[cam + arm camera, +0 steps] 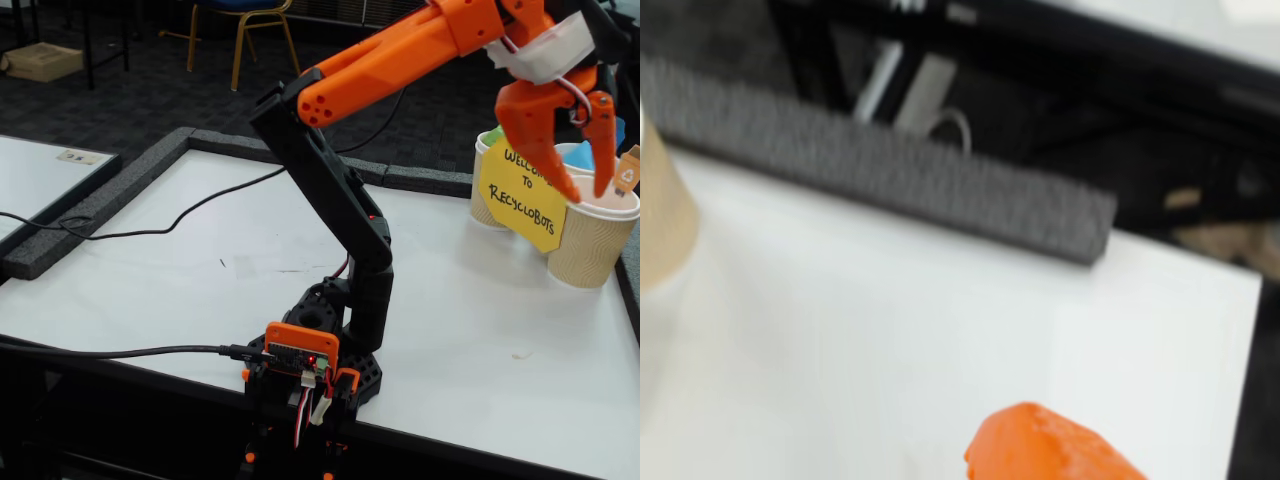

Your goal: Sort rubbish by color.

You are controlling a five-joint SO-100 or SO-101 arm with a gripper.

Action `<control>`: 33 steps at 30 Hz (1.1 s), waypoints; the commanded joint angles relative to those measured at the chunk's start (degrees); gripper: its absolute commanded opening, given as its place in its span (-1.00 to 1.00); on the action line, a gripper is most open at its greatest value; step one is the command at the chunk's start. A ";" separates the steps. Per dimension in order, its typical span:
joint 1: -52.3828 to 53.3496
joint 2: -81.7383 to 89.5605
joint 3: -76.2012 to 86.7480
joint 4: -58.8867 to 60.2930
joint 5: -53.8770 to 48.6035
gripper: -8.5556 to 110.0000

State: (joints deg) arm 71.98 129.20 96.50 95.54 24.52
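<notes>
We record the orange two-finger claw (588, 180) spread open and empty above the nearest ribbed tan paper cup (592, 240), right of the yellow handwritten sign (522, 195) on the white desk (200, 270). A green lump (491, 136) peeks behind the sign.

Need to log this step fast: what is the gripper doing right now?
Gripper: open and empty, fingers spread above the paper cup beside the yellow sign.
</notes>
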 commanded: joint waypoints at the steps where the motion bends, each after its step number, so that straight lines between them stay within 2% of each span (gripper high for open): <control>1: 0.53 2.55 -0.62 0.97 -0.62 -0.85; 12: -3.08 2.02 1.05 2.29 -0.62 -0.85; 33: -26.10 1.76 0.79 -4.13 -0.62 -0.85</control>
State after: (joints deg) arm 50.89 129.20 99.14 93.08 24.52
